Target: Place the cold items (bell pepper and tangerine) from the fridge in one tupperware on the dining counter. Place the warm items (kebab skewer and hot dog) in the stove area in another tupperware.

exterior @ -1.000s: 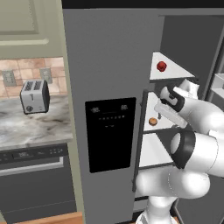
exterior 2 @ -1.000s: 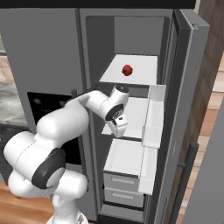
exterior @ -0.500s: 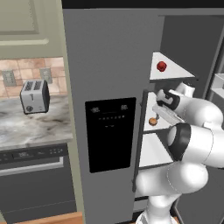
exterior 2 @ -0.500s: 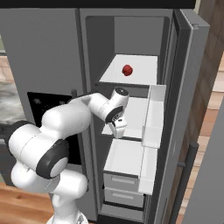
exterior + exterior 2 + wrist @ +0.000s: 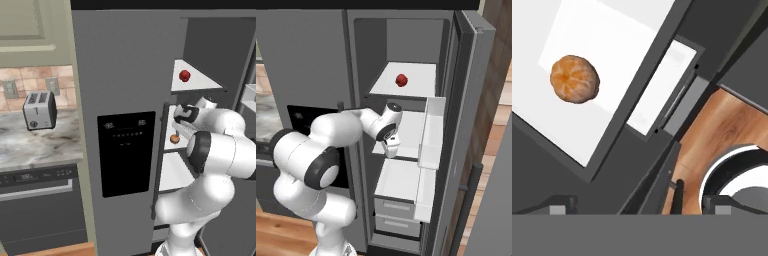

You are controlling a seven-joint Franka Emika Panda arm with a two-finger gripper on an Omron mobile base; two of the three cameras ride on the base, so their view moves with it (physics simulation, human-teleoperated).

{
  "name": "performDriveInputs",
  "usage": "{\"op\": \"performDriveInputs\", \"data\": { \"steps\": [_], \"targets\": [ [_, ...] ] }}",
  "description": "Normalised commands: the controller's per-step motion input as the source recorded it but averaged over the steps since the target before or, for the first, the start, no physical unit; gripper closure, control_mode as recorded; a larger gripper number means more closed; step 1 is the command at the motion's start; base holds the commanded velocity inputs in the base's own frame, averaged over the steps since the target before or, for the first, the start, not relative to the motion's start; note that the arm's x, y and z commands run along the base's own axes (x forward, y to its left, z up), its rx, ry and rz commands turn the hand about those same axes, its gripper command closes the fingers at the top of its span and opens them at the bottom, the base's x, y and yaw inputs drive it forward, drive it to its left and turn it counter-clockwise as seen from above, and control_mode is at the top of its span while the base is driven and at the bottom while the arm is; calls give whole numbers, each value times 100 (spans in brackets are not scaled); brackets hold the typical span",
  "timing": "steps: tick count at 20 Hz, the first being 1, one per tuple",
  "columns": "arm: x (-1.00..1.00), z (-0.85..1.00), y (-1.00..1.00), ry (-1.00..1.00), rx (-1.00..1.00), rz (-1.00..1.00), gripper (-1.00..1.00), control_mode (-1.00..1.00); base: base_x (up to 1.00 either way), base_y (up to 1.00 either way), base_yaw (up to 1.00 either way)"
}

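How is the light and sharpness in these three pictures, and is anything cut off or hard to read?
Left base view: flat, even light, the tangerine small but in plain view just left of the arm. Right base view: soft shading, the bell pepper a small red blob. Hand view: sharp, rolled sideways; the tangerine casts almost no shadow on the white shelf.

The light is even and soft in all views, with no glare. The fridge shelves [image 5: 406, 80] look very bright (almost pure white) and shadows are faint. Edges stay sharp, without blur.
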Motion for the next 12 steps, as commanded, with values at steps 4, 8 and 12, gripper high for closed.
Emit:
{"op": "performDriveInputs", "data": {
  "steps": [4,8,12],
  "targets": [
    [31,-15,0,0,2,-6,-100,-100,0,0,0],
    [30,-13,0,0,5,-5,-100,-100,0,0,0],
    [29,-14,0,0,5,-4,-100,-100,0,0,0]
  ]
}}
